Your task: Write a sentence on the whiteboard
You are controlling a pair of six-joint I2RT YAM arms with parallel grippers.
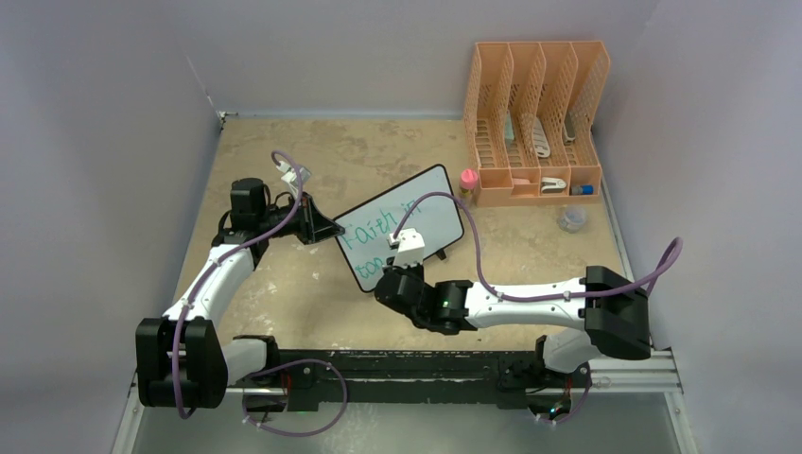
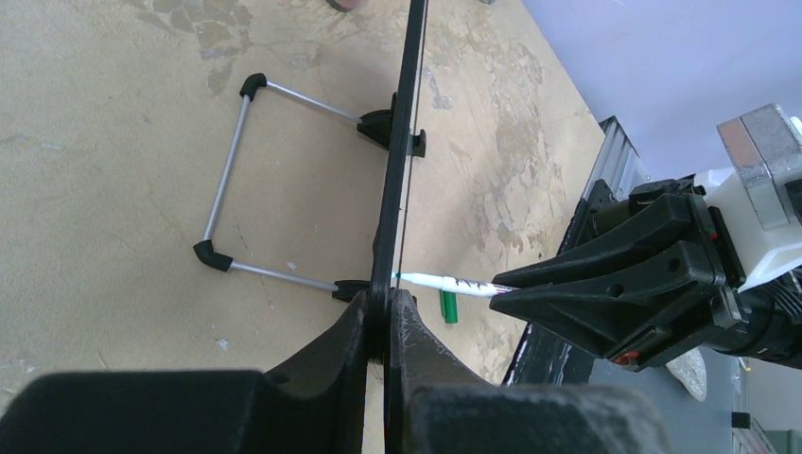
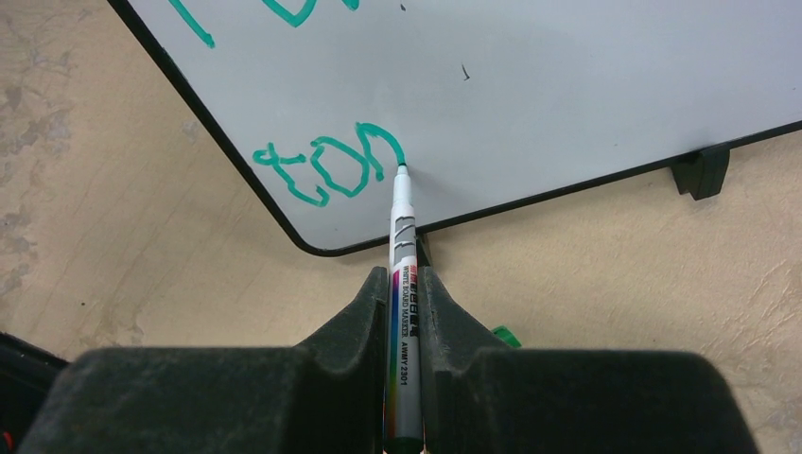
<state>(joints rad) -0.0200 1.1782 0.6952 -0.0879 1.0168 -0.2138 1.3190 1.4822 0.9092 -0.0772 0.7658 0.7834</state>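
We see the whiteboard (image 1: 402, 222) standing tilted near the middle of the counter (image 1: 284, 293), propped from behind on a wire stand (image 2: 227, 180) with black corners. The left tool (image 1: 326, 230) is clamped together on the board's left edge, its fingers pinching the thin black frame. The right tool (image 3: 405, 279) is clamped on a white marker (image 3: 404, 222), whose green tip touches the board just above the lower frame, beside the near corner. The sentence (image 3: 326, 168) shows "Faith in" on the upper line; on the lower line we read "to" and an arch that ends at the marker tip.

A green cap (image 3: 506, 335) lies on the counter just in front of the board, under the right tool. The right arm reaches across the board's lower half and hides part of the writing from above. Well apart at the far right stands an orange file rack (image 1: 534, 118), with a small pink-topped bottle (image 1: 468, 180) at its near left corner and a small clear object (image 1: 571, 218) before it.
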